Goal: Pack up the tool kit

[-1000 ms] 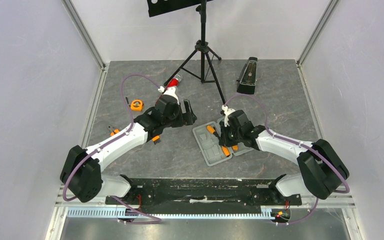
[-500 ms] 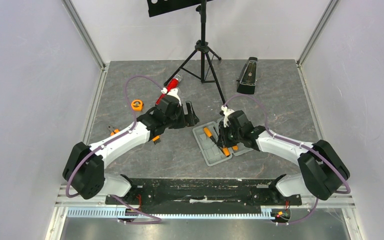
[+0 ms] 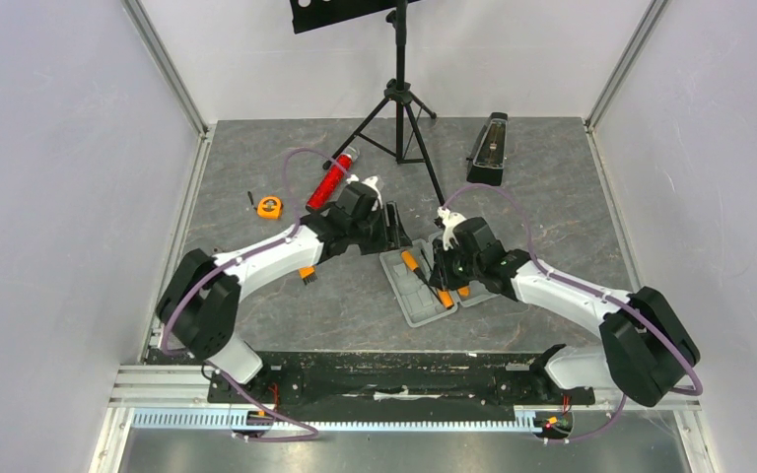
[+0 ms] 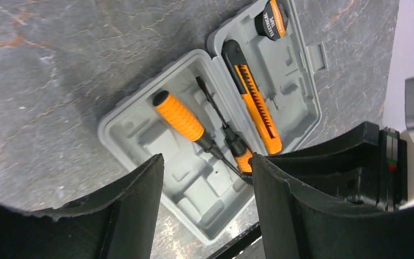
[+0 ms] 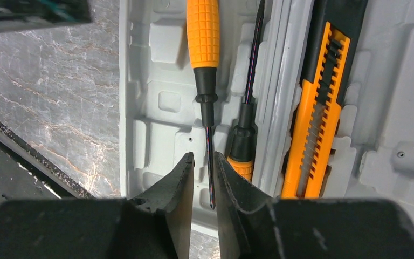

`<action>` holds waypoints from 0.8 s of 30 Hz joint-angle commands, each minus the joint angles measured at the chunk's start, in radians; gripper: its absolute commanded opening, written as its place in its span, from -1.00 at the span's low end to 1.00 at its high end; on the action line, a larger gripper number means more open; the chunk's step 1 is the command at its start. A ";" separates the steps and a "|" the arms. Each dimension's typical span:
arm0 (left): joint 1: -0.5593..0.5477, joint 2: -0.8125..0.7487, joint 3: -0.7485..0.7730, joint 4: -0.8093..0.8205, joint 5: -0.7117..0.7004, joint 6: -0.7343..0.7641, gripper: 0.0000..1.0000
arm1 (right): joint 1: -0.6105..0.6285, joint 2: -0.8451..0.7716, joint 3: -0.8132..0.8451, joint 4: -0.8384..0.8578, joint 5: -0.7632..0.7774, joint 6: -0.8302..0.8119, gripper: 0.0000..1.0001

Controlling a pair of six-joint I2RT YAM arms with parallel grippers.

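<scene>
Packing job, midway. Shows the grey case [image 3: 419,307] lying open and flat near the middle of the table [image 3: 572,177], with a knife [image 4: 253,105] and a slim screwdriver [image 4: 230,141] already bedded in it. Shows the right gripper [image 5: 204,157] low over the left half, fingers narrowly parted astride the bare shaft of a fat-handled screwdriver [image 5: 202,32], with a sliver of gap on one side; looks loose rather than pinched. Shows the left gripper [image 4: 207,162] hovering over the case's far edge, fingers spread, holding nothing.

Judged as the seating of that fat-handled screwdriver: lying aslant across the moulded recesses, seemingly not pressed home. Calls next for a straight lift of the right fingers off the shaft, without dragging the tip sideways into the slim screwdriver alongside, or else a gentle press down. Left to fetch: a tape measure [image 3: 269,206] out on the table, well to the left, plus an orange-handled tool [image 3: 306,274] half hidden under the left arm.

Tight at the case: both grippers close together above it, raised hinge ridge just beside the shaft. Beyond, tripod [image 3: 401,108] legs near the case's far edge, red cylinder [image 3: 327,180] just beside the left wrist. More room on the near side, toward the arm bases, and off to the right, with the metronome [image 3: 488,148] well apart.
</scene>
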 commanded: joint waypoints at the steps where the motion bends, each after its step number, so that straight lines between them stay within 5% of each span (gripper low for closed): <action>1: -0.018 0.075 0.077 0.037 0.067 -0.052 0.33 | 0.001 -0.052 -0.025 0.008 0.005 -0.034 -0.56; 24: -0.028 0.303 0.206 0.005 0.055 -0.090 0.35 | 0.001 -0.001 -0.063 0.056 -0.124 -0.083 -0.59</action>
